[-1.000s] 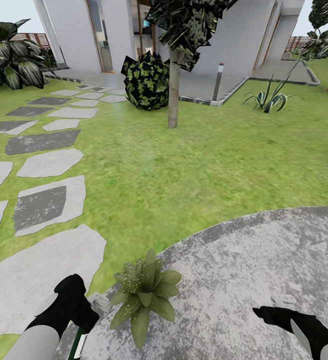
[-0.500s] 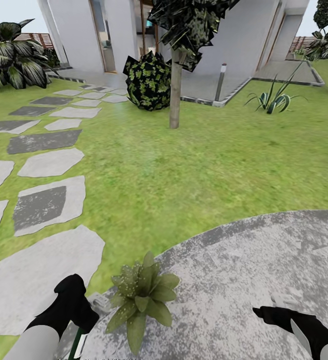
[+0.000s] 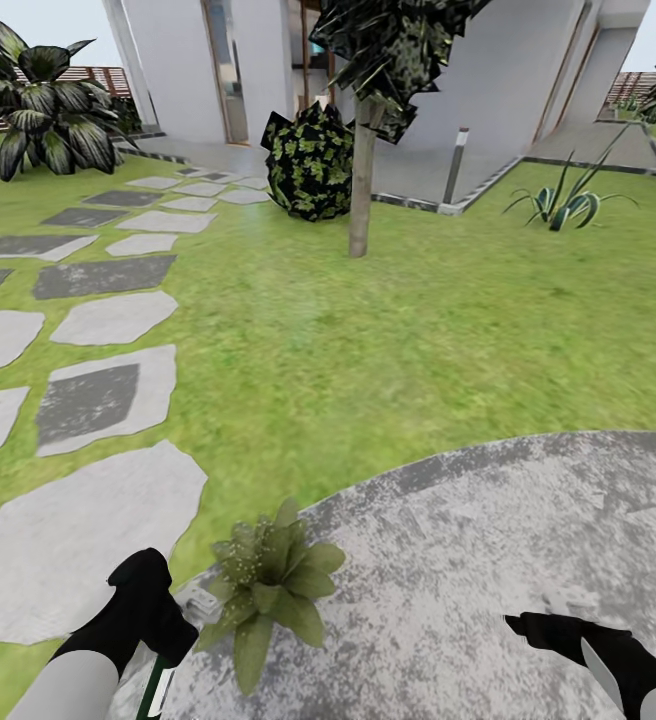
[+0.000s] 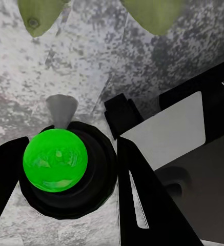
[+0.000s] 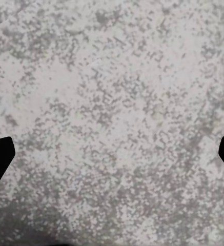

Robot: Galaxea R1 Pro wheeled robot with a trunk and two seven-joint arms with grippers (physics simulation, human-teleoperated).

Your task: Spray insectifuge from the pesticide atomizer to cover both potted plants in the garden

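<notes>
At lower left of the head view, the left gripper [image 3: 168, 640] is clamped on the pesticide atomizer [image 3: 156, 688] beside a potted plant [image 3: 268, 585]. The right gripper [image 3: 528, 625] is held low with fingers spread over the patio [image 5: 112, 102].

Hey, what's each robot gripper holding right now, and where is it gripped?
The left gripper holds the pesticide atomizer by its upper part, just below the spray head. The right gripper is open over bare paving and holds nothing.

round grey patio [image 3: 488, 560] in lawn [image 3: 368, 340], 1 potted plant [image 3: 268, 585] at its edge
</notes>
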